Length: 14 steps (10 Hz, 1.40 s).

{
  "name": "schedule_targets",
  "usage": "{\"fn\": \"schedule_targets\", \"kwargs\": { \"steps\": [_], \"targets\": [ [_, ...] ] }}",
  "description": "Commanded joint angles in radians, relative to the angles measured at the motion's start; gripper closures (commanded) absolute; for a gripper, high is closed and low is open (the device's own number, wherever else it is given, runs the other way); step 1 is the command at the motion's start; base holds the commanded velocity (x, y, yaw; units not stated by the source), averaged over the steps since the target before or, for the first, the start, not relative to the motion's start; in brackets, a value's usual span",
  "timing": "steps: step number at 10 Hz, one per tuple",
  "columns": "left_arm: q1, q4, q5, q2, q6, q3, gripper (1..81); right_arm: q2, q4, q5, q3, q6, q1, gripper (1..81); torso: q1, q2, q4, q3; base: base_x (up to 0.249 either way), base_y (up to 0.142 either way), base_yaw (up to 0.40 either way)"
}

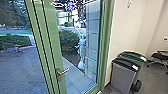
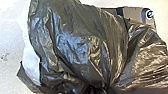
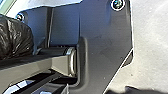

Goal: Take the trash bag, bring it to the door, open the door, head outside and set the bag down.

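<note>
A green-framed glass door (image 1: 53, 47) stands in front of me in the head view, with a metal lever handle (image 1: 63, 71) on its frame. The black trash bag (image 2: 75, 47) shows large and close in the left wrist view, its plastic gathered into folds near the bottom of that picture. Part of the bag (image 3: 15, 37) also appears in the right wrist view, beside the robot's own base. The fingers of both grippers cannot be made out.
Two grey bins, one with a black lid (image 1: 125, 75) and one with a green lid (image 1: 133, 56), stand by the white wall right of the door. A black chair (image 1: 160, 56) is farther right. Paving (image 1: 20, 67) and hedges (image 1: 68, 40) lie beyond the glass.
</note>
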Motion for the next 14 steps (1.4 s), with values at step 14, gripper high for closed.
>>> {"fn": "schedule_targets", "kwargs": {
  "steps": [14],
  "targets": [
    [-0.049, 0.003, 0.075, 0.003, 0.001, 0.002, 81.1, 0.003, -0.009, -0.051, 0.0, -0.003, 0.044, 1.0, 0.0, 0.0, 0.0, 0.0, 0.12, 0.0, 0.0]
  ]
}}
